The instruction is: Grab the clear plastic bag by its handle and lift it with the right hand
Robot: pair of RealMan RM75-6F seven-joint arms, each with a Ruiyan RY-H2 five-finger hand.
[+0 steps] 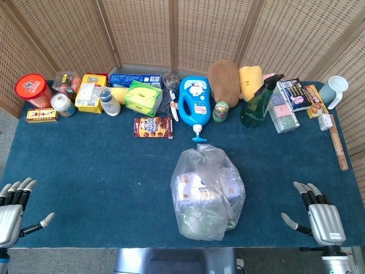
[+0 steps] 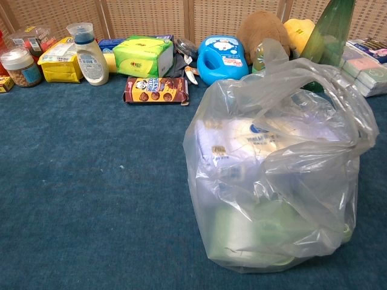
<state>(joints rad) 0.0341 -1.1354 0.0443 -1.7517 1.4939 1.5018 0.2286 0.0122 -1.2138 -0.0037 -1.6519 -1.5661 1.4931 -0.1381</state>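
A clear plastic bag [image 1: 206, 193] full of packaged goods stands upright near the table's front edge, in the middle. Its loose handle [image 1: 206, 152] sticks up at the top; in the chest view the bag [image 2: 275, 175] fills the right half and its handle [image 2: 275, 57] rises at the top. My right hand [image 1: 318, 216] rests at the front right corner, fingers spread, holding nothing, well apart from the bag. My left hand [image 1: 14, 208] lies at the front left corner, also spread and empty. Neither hand shows in the chest view.
Along the back of the blue table [image 1: 102, 171] stand a blue detergent jug [image 1: 194, 103], a green spray bottle [image 1: 259, 103], a biscuit box [image 1: 153, 127], a green tissue pack [image 1: 142, 97], a yellow box [image 1: 91, 91], a red tin [image 1: 33, 90], a white cup [image 1: 335, 90].
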